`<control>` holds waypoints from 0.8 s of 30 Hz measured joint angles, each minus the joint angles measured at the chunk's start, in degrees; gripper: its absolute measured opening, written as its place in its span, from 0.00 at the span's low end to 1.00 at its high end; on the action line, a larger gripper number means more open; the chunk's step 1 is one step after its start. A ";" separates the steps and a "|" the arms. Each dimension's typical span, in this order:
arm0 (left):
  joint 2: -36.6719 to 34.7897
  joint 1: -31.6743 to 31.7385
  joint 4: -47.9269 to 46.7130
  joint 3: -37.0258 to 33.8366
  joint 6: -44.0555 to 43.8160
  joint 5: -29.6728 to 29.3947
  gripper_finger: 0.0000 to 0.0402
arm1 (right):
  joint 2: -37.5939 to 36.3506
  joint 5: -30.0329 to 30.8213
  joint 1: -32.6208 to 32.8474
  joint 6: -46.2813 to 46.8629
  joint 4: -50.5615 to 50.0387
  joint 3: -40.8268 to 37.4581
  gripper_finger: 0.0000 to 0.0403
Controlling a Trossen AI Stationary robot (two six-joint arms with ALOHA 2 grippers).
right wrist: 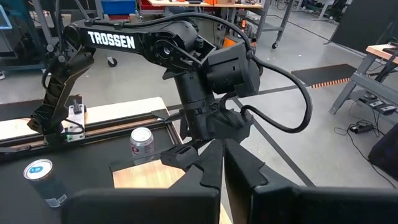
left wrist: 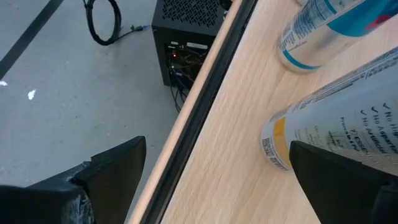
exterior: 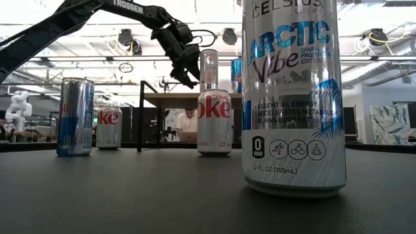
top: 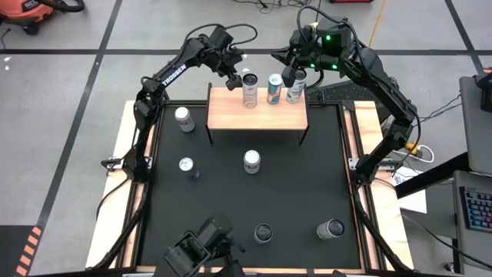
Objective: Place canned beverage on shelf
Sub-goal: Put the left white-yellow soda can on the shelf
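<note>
Shelf (top: 261,114) standing at far edge of black mat (top: 231,200), light wood top, black legs. Three cans upright on top along its far side: white can (top: 250,91) at left, blue can (top: 274,88) in middle, third can (top: 296,86) at right. Left gripper (top: 234,73) at shelf's far left corner, just beside white can, fingers (left wrist: 115,171) spread wide, nothing clamped; in wrist view one finger off the shelf edge, the other overlapping white can (left wrist: 336,118), so can not between them, contact not clear. Right gripper (top: 294,63) above far right of shelf, near third can, fingers (right wrist: 249,168) pressed together, holding nothing. Five further cans on mat: Coke can (top: 184,118) left of shelf, Red Bull can (top: 187,165) nearer left edge, another Coke can (top: 252,161) at centre in front of shelf, dark-topped can (top: 264,232) near front, Celsius can (top: 331,228) at front right. In low view, Celsius can (exterior: 292,97) large in foreground, Coke can (exterior: 214,121) behind it, Red Bull can (exterior: 75,117) and second Coke can (exterior: 108,127) at left. Person (exterior: 187,125) seated in room beyond table.
</note>
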 joint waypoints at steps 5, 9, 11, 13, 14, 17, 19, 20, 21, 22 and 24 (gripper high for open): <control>0.00 0.00 0.31 0.00 -0.09 0.00 0.99 | 0.00 0.00 0.00 0.00 0.01 0.00 0.00; 0.00 -0.15 2.40 0.00 -1.46 0.06 0.99 | 0.00 0.00 0.00 0.00 0.02 0.00 0.00; 0.00 -0.13 3.12 0.00 -1.48 0.68 0.99 | 0.00 0.00 0.00 0.00 0.00 0.00 0.00; 0.00 -0.13 3.06 0.00 -1.49 0.74 0.99 | 0.00 0.00 0.00 0.00 0.00 0.00 0.00; 0.00 -0.15 3.01 0.00 -1.49 0.76 0.99 | 0.00 0.00 0.00 0.00 0.00 0.00 0.00; 0.00 -0.14 3.12 0.00 -1.49 0.83 0.99 | 0.00 0.00 0.00 0.00 0.00 0.00 0.00; 0.00 -0.22 3.28 0.00 -1.51 0.86 0.99 | 0.00 0.00 0.00 0.00 0.00 0.00 0.00; 0.00 -0.23 3.43 0.00 -1.51 0.87 0.99 | 0.00 0.00 0.00 0.00 0.00 0.00 0.00; 0.00 -0.26 3.62 0.00 -1.51 0.87 0.99 | 0.00 0.00 0.00 0.00 0.00 0.00 0.00; 0.00 -0.26 3.82 0.00 -1.53 0.90 0.99 | 0.00 0.00 0.00 0.00 0.00 0.00 0.00; 0.00 -0.26 4.00 0.00 -1.55 0.90 0.99 | 0.00 0.00 0.00 0.00 -0.02 0.00 0.00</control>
